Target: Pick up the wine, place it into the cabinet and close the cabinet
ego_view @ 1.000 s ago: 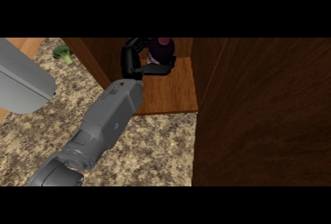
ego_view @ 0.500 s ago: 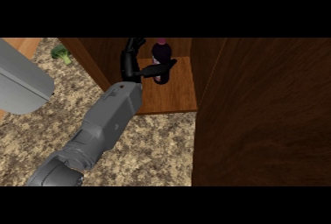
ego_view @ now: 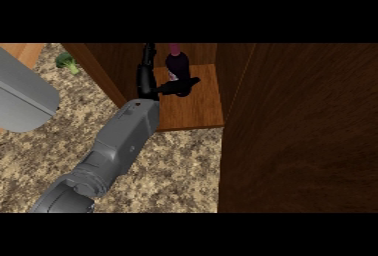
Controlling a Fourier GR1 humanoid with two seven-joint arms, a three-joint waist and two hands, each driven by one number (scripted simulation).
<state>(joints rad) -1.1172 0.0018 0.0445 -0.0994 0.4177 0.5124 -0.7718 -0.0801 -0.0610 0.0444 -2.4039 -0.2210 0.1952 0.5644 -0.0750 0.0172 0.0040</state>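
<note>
At the far left, a grey forearm is lying over the edge of the view; its hand is out of sight, so nothing can be said of it. Beyond it, a small piece of broccoli is sitting on the speckled table, well apart from the work. The other forearm is stretching up from the lower edge into the open cabinet, reaching deep so the bottle lands well inside. Its hand is standing open beside the wine, fingers straightened and thumb pointing across, holding nothing. The wine is standing upright on the cabinet shelf. To the right, the cabinet door is hanging open, not yet closed.
</note>
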